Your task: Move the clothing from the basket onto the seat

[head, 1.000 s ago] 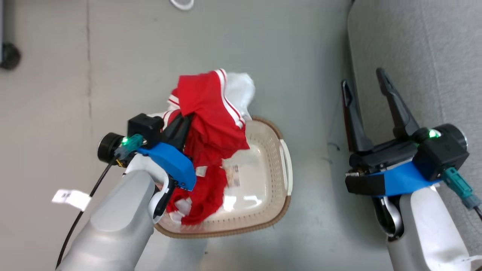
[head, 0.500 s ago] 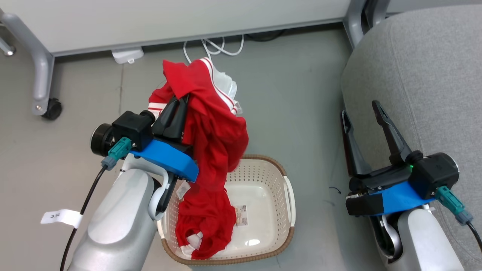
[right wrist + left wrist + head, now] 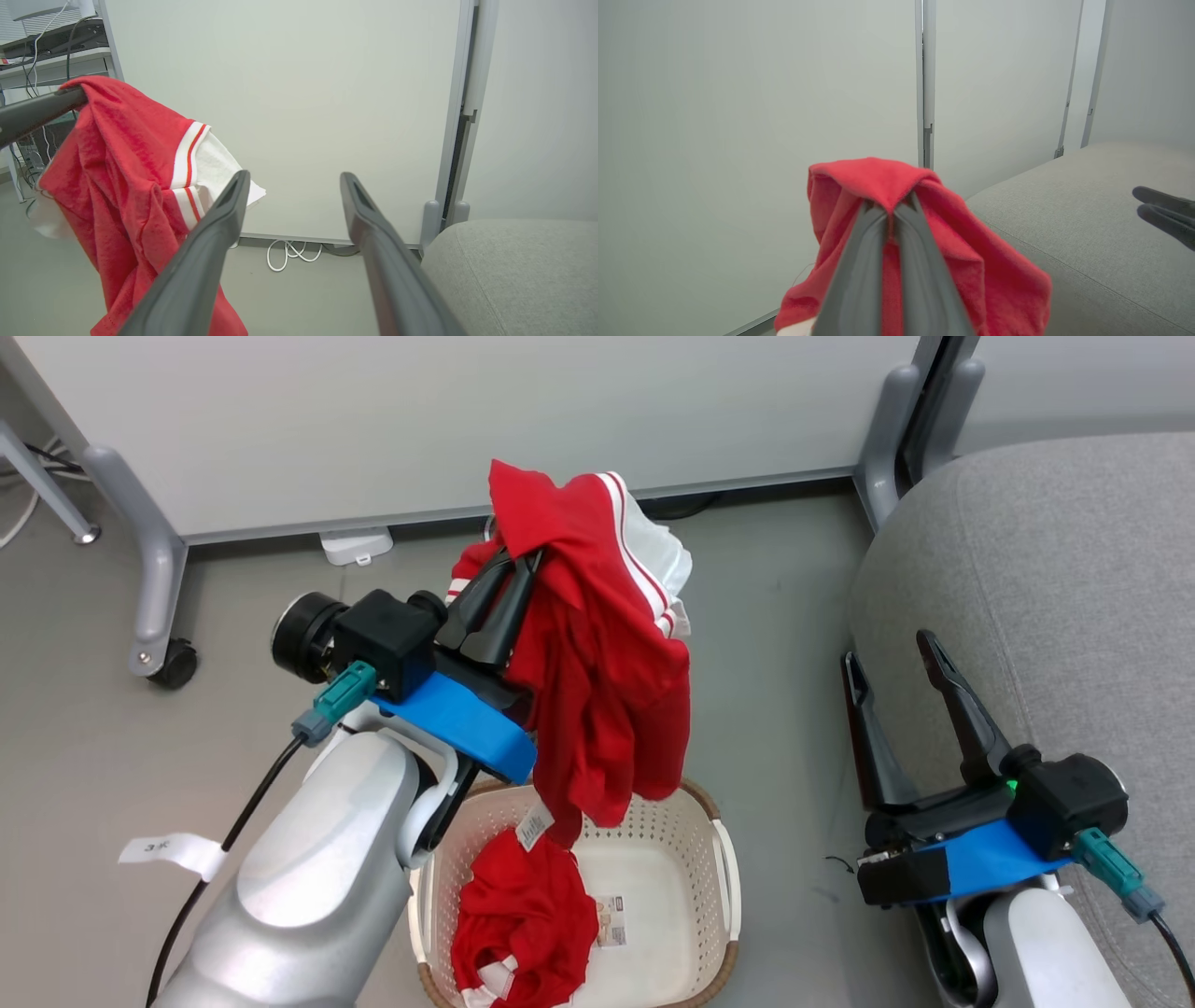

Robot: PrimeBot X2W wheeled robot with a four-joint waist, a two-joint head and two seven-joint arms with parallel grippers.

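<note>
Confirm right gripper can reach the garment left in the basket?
Probably yes. The right gripper is open and empty beside the basket, and the second garment lies exposed inside; the lifted garment hanging from the left gripper may brush it.

You can read a "3" on the white tag point(image 3: 159, 847) on the black cable point(image 3: 254, 800). The little mark after it is too small to tell. The sticker point(image 3: 609, 907) on the bottom of the basket point(image 3: 695, 859) has print, but you cannot read it. The cloth tag point(image 3: 534, 823) on the clothing point(image 3: 597, 709) is too small to read too.
</note>
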